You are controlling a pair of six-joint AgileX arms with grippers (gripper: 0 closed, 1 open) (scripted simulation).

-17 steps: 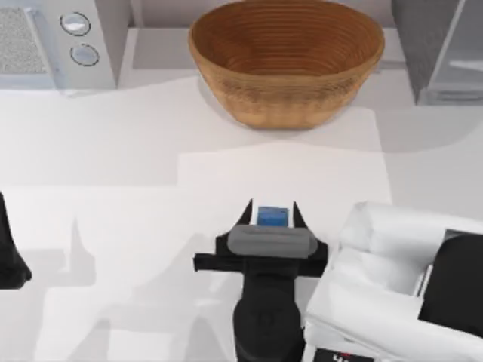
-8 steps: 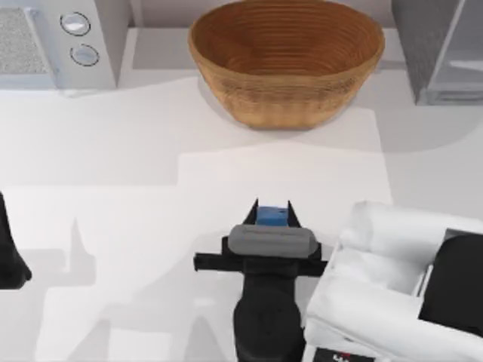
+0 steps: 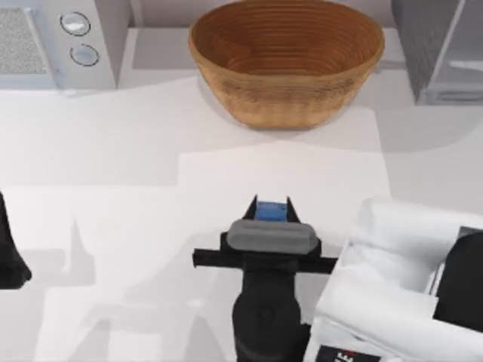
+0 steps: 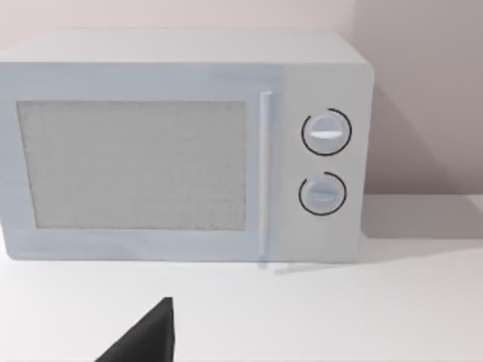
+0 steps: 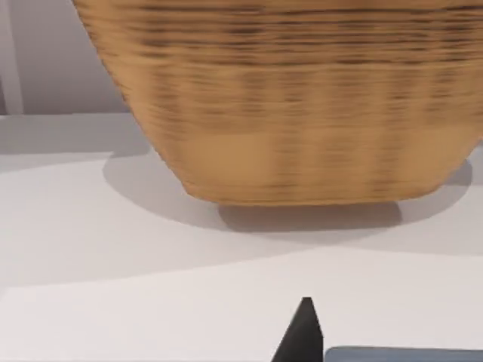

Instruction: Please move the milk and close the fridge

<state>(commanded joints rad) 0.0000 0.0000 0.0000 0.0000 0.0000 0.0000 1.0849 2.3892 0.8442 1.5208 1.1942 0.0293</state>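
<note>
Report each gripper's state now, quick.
Right gripper: closed on the milk.
Left gripper: parked at the table's left edge; cannot be told.

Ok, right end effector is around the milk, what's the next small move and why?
Probably lift straight up. The right end effector has its fingers hard against the milk on both sides, low over the table, with the basket ahead.

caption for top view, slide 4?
Right gripper clamps the milk before the basket; left arm parked at left edge.

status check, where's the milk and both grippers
Right gripper shut on milk, table centre-front. Left gripper parked at left edge. Basket ahead; fridge far right.
</note>
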